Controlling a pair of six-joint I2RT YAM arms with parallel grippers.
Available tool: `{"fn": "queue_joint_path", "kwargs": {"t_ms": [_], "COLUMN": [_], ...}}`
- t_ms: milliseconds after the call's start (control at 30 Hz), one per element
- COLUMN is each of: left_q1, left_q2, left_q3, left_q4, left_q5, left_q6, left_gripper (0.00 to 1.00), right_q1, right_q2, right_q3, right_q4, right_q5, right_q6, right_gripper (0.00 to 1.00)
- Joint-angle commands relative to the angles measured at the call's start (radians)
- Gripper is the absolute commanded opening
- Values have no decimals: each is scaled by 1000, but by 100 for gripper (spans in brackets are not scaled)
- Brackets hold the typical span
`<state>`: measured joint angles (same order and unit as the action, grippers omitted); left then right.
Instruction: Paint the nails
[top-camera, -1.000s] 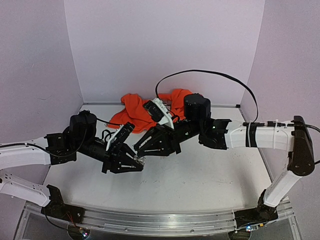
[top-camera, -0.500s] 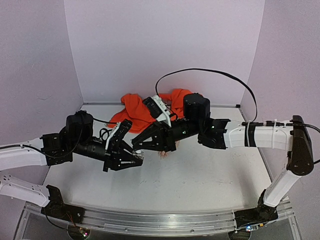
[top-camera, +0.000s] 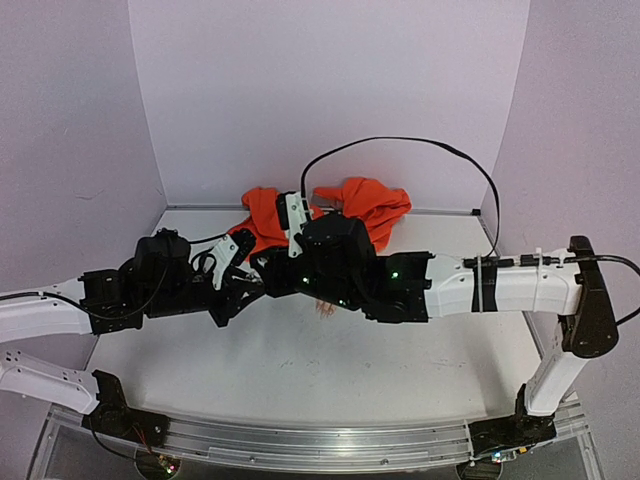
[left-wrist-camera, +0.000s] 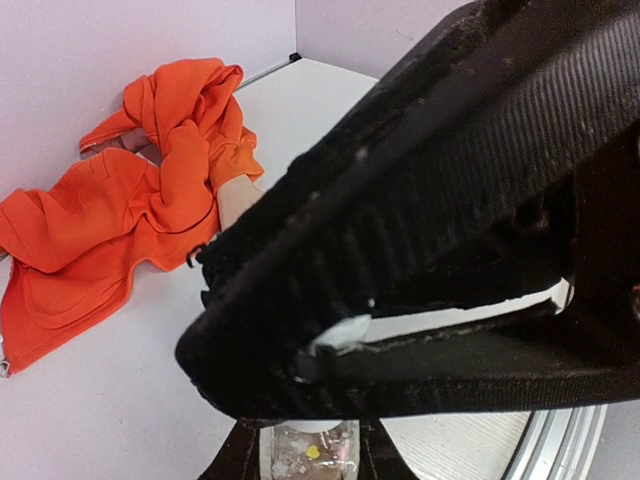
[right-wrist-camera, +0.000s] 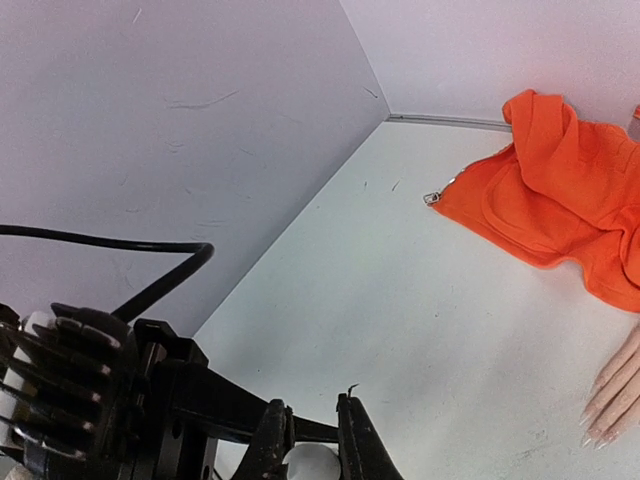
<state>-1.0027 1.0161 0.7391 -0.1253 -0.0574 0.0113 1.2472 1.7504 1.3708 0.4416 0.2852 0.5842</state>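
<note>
My left gripper (top-camera: 243, 293) is shut on a small clear glitter bottle (left-wrist-camera: 308, 455) with a white cap (right-wrist-camera: 312, 462). My right gripper (right-wrist-camera: 312, 445) is shut on that cap, and its black body fills most of the left wrist view. In the top view the right gripper (top-camera: 263, 282) meets the left one at centre left. The flesh-coloured mannequin hand (right-wrist-camera: 618, 388) lies flat on the table with its orange sleeve (right-wrist-camera: 560, 205) behind it. Its pale nails (right-wrist-camera: 592, 425) point toward the near edge. Only its fingertips (top-camera: 325, 309) show under the right arm in the top view.
The white table (top-camera: 400, 370) is walled in lilac at the back and both sides. A black cable (top-camera: 420, 145) loops above the right arm. The crumpled orange fabric (top-camera: 370, 205) spreads along the back wall.
The right arm has swung left and down over the left gripper, and its fingers are now on the bottle's cap. The left gripper has drawn slightly back and left.
</note>
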Motion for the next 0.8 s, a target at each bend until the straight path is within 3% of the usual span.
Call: {"fn": "queue_joint_path", "kwargs": {"t_ms": [0,33,133,267,367,433,533,633,767], "left_q1": [29,29,28,29,30,30,29,29,29], "left_q2": [-44,-50,-67,-90,-99,-84,-56,-24,6], "left_q3": [-4,-21,-68,-109,-111,-86,-44,-12,15], "left_q4": [167,166,166,165,171,173,184,193,205], "left_q5": [-131,-122,-87,-30,118,266,496,654,749], "left_q6": [-39,-62,-130,-172,-179,-158,-138,-137,-137], "left_gripper": [0,0,0,0,0,0,0,0,0], "right_q1": [18,9,-57,-156,-225,-290,-304,-304,-301], "right_q2": [-67,-89,-157,-252,-308,-311,-279,-236,-204], "right_q3": [-4,-12,-58,-144,-255,-287,-274,-275,-288], "right_q4": [-60,-60,-66,-46,52,113,161,262,411], "right_q5": [-7,-12,-88,-316,-534,-791,-1020,-1182,-1304], "right_q6": [-87,-111,-150,-258,-356,-347,-355,-304,-231], "right_gripper": [27,37,52,68,79,81,80,76,69]}}
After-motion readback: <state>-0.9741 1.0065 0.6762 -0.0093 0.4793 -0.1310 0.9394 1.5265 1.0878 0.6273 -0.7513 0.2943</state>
